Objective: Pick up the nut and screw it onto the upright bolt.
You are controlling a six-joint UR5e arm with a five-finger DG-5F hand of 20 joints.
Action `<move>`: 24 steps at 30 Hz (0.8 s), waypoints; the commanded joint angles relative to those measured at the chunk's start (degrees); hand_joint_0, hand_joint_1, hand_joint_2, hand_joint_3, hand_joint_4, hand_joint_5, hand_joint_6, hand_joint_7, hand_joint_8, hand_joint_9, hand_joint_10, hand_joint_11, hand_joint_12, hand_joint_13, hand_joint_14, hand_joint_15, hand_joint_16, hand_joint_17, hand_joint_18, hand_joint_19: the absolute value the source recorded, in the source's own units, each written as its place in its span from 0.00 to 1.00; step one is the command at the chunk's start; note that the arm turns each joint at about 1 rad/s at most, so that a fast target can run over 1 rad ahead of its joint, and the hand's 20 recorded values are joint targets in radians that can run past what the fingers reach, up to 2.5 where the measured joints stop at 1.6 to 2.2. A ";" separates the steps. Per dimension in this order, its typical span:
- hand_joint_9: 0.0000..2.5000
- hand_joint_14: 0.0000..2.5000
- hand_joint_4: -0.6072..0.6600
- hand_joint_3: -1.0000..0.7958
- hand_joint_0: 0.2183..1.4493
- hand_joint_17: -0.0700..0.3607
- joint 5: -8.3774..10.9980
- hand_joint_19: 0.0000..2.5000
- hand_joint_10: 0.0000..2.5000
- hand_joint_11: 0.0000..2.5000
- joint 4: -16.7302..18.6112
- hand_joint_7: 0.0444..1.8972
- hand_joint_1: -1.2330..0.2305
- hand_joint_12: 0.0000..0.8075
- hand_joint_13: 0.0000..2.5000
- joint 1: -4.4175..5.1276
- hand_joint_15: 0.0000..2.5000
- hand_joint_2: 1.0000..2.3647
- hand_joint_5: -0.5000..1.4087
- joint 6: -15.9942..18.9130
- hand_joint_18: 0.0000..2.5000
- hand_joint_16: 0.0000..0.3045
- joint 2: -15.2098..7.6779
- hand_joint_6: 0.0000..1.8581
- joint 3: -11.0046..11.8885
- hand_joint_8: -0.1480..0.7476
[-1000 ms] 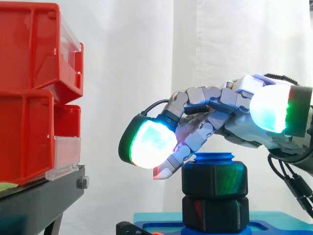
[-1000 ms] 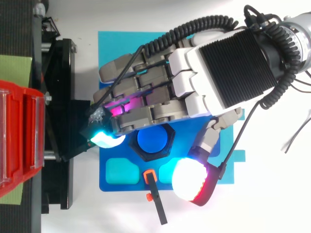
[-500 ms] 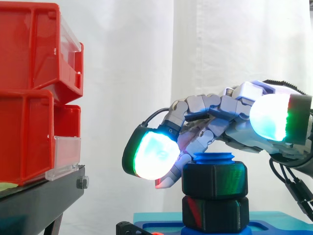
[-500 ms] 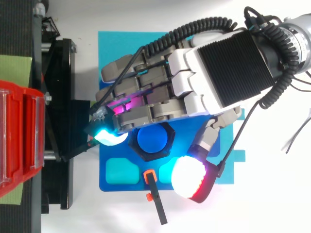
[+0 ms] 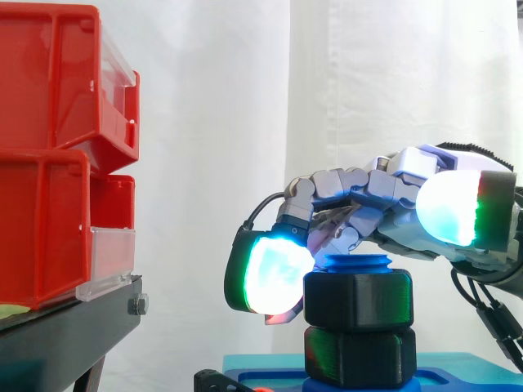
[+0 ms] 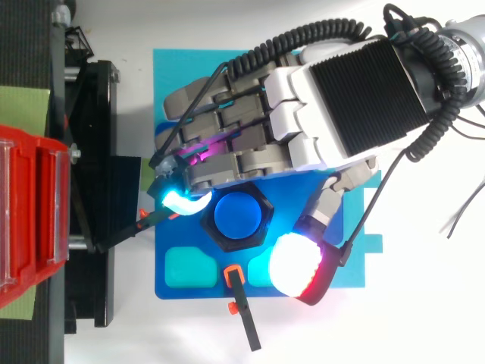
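the task is at the screwing step: the nut point(image 5: 358, 300) is already on the upright bolt point(image 5: 355, 263), a black hex collar sitting just under the bolt's blue top, with a second black hex piece point(image 5: 359, 355) right below it on the blue base plate point(image 6: 176, 284). the hand point(image 6: 318, 106) lies just behind the bolt with its fingers curled down round the nut. in the side view one glowing fingertip point(image 5: 274, 273) hangs at the nut's left flank and looks to be touching it, while the thumb pad point(image 5: 449, 208) sits nearer the camera and a little above the nut's level. from above that thumb pad is just beside the nut's corner, and whether it bears on the nut is hard to say. the grip looks more like a hooked hold than a firm pinch. there appears to be little or no gap between the nut and the piece beneath, so it may be near the end of its travel. the next move calls for a turn about the bolt's axis with the pads kept on the flats, and the pull kept level so the thread does not bind. the red bins point(image 5: 49, 122) on their black stand point(image 5: 65, 327) sit well apart to the left.
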 commanded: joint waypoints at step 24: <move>0.46 0.00 0.62 0.28 0.23 0.33 -1.76 0.10 0.00 0.01 0.81 0.84 0.75 0.26 0.34 -2.94 0.00 0.00 0.27 -0.19 0.27 0.10 0.00 0.28 0.09 0.48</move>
